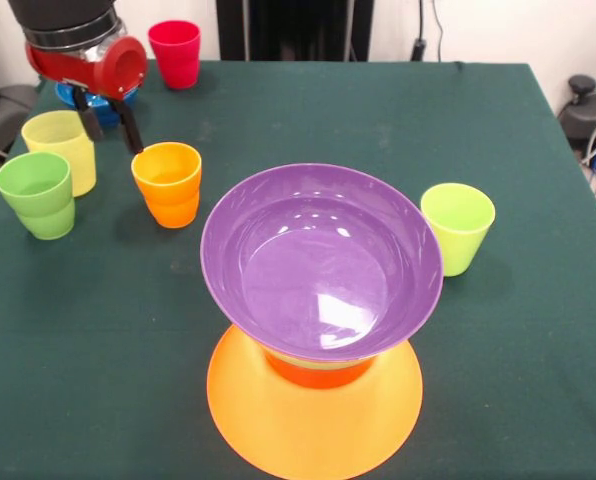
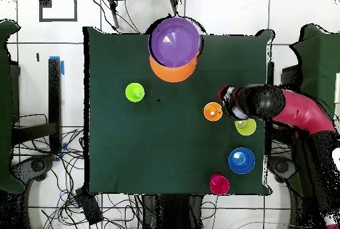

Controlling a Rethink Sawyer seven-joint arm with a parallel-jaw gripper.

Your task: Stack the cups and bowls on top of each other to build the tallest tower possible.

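Observation:
The tower stands at the table's near edge: a wide orange bowl [image 1: 278, 420] lies upside down as the base, a red-orange bowl [image 1: 313, 370] sits on it, and a purple bowl [image 1: 321, 262] sits upright on top; it also shows from overhead [image 2: 175, 40]. My gripper [image 1: 108, 125] is open and empty, its fingers [image 1: 131, 130] hanging just left of the orange cup [image 1: 167, 183] and next to the pale yellow cup [image 1: 60, 145]. The green cup [image 1: 38, 193] stands in front of the yellow one. The lime green cup [image 1: 458, 226] stands alone at the right. The red cup [image 1: 175, 52] is at the far edge. The medium green bowl is hidden.
The blue bowl [image 1: 70, 97] sits behind my gripper, mostly hidden by it; the overhead view shows it [image 2: 241, 160] near the red cup [image 2: 220, 184]. The green tablecloth [image 1: 308, 120] covers the table.

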